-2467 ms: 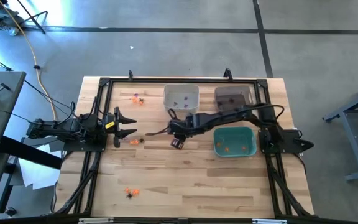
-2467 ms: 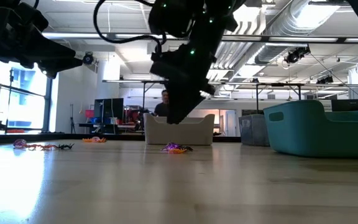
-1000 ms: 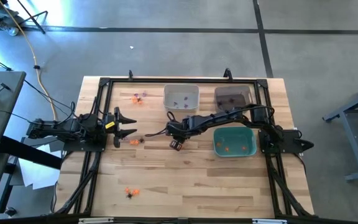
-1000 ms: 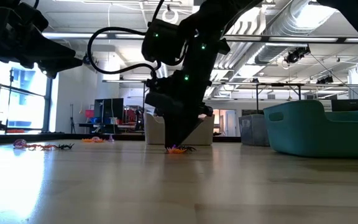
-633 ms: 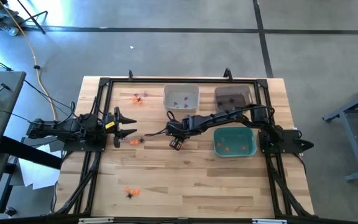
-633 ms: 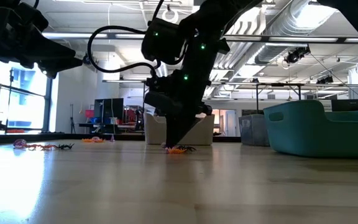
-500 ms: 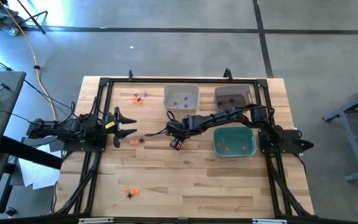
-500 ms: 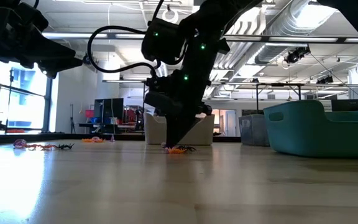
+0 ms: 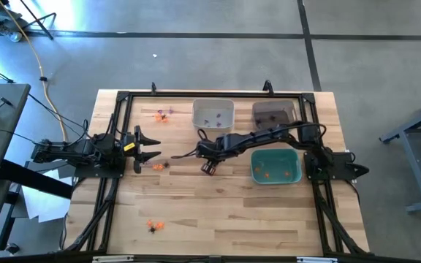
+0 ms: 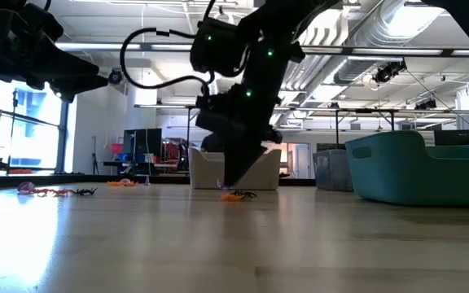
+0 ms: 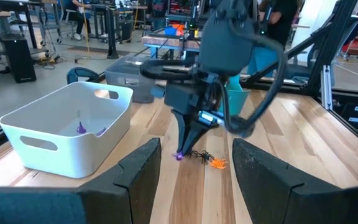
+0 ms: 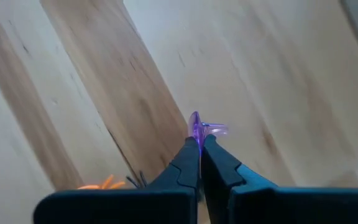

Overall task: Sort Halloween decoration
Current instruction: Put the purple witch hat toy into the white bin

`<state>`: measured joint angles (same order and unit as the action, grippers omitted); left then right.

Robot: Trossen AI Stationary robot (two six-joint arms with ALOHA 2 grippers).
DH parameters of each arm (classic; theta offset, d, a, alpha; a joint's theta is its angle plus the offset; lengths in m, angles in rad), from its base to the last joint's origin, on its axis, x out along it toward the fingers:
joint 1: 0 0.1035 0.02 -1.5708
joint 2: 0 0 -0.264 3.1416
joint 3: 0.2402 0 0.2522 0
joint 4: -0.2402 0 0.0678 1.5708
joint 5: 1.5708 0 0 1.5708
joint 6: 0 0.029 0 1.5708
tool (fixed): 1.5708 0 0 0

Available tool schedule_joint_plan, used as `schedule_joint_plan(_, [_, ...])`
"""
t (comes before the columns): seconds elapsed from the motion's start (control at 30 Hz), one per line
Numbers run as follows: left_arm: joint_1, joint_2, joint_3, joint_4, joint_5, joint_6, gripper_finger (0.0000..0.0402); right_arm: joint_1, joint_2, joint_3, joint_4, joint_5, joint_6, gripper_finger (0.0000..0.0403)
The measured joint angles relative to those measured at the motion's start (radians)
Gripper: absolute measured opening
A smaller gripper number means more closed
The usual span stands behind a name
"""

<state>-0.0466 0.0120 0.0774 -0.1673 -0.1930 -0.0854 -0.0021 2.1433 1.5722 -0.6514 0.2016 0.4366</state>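
My right gripper [image 12: 199,142] is shut on a tiny purple trinket [image 12: 197,129] just above the wooden table, in front of the white bin [image 11: 73,127]. An orange trinket [image 11: 218,163] and a black spider-like one [image 11: 201,154] lie on the table right beside it. My left gripper [image 9: 156,146] waits open and level near the table's left edge. More orange, purple and black trinkets [image 9: 159,166] lie on the table at the far left [image 9: 163,113], beside the left gripper and at the near left [image 9: 153,225]. My right gripper pinches the purple trinket [image 12: 196,124] between the very tips of its two fingers. The fingers slant steeply down from above. Most of the trinket sticks out beyond the fingertips, and it hangs just clear of the table [image 11: 179,156].
Three bins stand near the right arm: the white one [image 9: 213,115] at the far middle with purple bits in it, a dark one [image 9: 274,113] to its right, and a teal one [image 9: 275,166] holding orange bits. A person shows in the room behind the table.
My right gripper has come up a little from the small pile of trinkets on the table, and the purple trinket has come up with it. The orange and black ones have stayed on the wood.
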Motion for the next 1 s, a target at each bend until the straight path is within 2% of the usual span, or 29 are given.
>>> schedule_joint_plan(0.33, [0.000, 0.000, 0.000, 0.000, 0.000, 0.000, 0.0186, 0.001, -0.115, 0.001, -0.040, 0.035, -0.019, 0.0000])
schedule_joint_plan(0.67, [0.000, 0.000, 0.000, 0.001, 0.000, 0.000, 0.0186, -0.008, -0.175, 0.002, -0.078, 0.079, -0.038, 0.0000])
schedule_joint_plan(1.0, [0.000, 0.000, 0.000, 0.000, 0.000, 0.000, 0.0186, -0.152, -0.246, 0.004, -0.076, 0.082, -0.094, 0.0000])
